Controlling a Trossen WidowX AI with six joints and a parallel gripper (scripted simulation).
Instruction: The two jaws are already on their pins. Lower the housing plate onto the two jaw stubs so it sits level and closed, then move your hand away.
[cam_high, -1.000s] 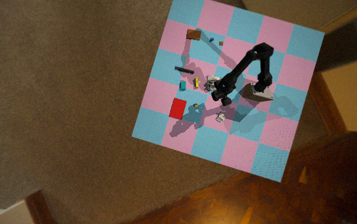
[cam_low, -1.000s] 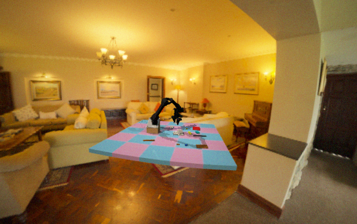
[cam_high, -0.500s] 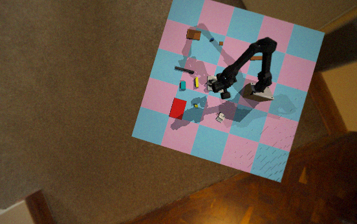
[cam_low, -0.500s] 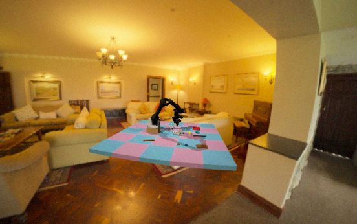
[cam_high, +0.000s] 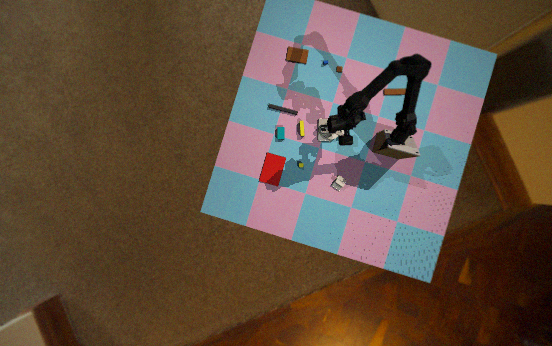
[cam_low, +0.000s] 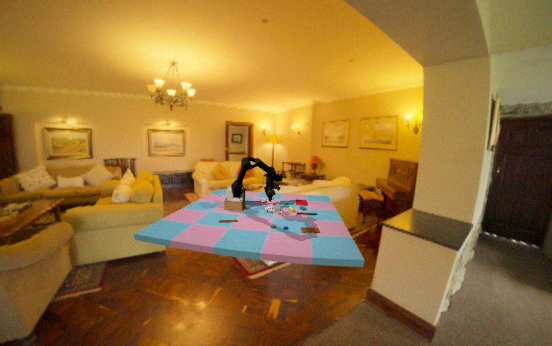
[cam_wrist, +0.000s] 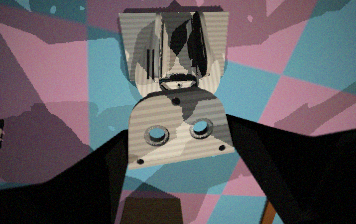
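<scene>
The pale housing plate (cam_wrist: 180, 147), with two round holes and small dark pin holes, is held across its width between the black fingers of my gripper (cam_wrist: 177, 126) (cam_low: 270, 199). The gripper is shut on it. The pale jaw assembly (cam_wrist: 137, 37) (cam_high: 322, 136) (cam_low: 273, 210) lies on the checkered table just beyond the plate in the wrist view. The plate overlaps its near end there and appears to be above it. The two stubs cannot be told apart clearly, and whether the plate touches them cannot be told. The arm partly covers the assembly in the top view.
A yellow block (cam_high: 301, 128), a teal block (cam_high: 280, 133) and a dark bar (cam_high: 282, 109) lie beyond the assembly. A red panel (cam_high: 272, 169), a small yellow cube (cam_high: 300, 164) and a pale block (cam_high: 338, 183) lie to one side. Brown blocks (cam_high: 297, 55) (cam_high: 394, 92) lie on the other.
</scene>
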